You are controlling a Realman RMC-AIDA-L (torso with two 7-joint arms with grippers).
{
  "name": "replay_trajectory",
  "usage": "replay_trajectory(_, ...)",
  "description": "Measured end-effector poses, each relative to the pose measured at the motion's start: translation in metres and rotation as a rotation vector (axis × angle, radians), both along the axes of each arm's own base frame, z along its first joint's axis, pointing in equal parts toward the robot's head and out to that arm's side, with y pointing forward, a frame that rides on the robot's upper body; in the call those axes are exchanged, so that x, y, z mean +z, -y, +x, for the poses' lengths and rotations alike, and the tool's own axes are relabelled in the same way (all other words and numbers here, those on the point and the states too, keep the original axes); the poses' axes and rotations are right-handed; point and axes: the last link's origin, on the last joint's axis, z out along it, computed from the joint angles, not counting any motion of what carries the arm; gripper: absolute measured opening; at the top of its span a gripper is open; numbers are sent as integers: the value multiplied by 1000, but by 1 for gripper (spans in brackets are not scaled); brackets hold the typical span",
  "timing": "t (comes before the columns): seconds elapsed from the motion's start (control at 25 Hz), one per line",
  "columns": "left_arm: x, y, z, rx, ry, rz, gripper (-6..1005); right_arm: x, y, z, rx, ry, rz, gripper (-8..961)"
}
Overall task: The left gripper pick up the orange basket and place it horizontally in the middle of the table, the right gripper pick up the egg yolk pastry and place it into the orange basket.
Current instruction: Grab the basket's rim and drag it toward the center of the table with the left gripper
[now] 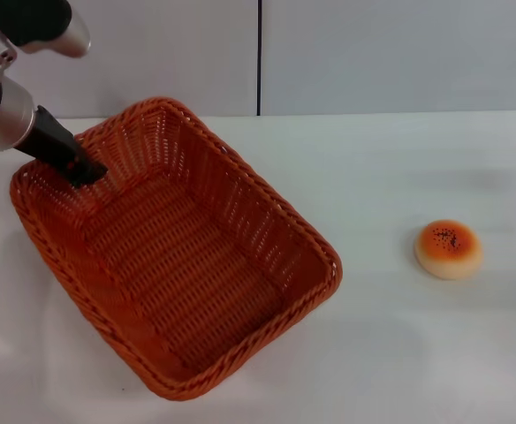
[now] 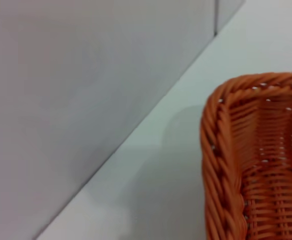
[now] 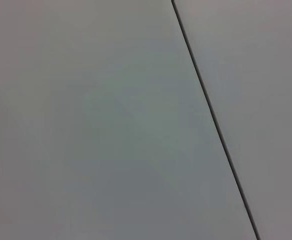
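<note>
The orange basket (image 1: pixel 286 219) lies at an angle on the left half of the white table (image 1: pixel 390 344), one corner pointing toward the back wall. My left gripper (image 1: pixel 86 170) reaches down from the upper left and its black tip sits at the basket's far left rim, just inside the wall. In the left wrist view a braided corner of the basket (image 2: pixel 218 150) fills the side of the picture. The egg yolk pastry (image 1: pixel 449 248) rests alone on the table to the right, glazed top up. My right gripper is out of view.
A grey wall with a dark vertical seam (image 1: pixel 259 53) runs behind the table's back edge. Only this wall and its seam (image 3: pixel 211 115) appear in the right wrist view. Bare tabletop lies between basket and pastry.
</note>
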Motion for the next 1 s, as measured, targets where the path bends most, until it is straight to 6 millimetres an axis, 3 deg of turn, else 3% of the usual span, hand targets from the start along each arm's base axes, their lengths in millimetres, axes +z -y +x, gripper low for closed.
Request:
replay_trajectory(0.24, 8, -2, 2, 126, 42, 95, 249, 6, 2, 4, -16, -4, 27, 673)
replay_trajectory(0.52, 13, -6, 7, 286, 53, 181, 242, 19, 0, 9, -43, -5, 84, 672)
replay_trajectory(0.6, 17, -7, 12, 409, 108, 221, 240, 31, -6, 10, -46, 26, 107, 672)
replay_trajectory(1.0, 30, -3, 20, 620, 245, 259, 213, 70, -34, 14, -93, 56, 149, 673)
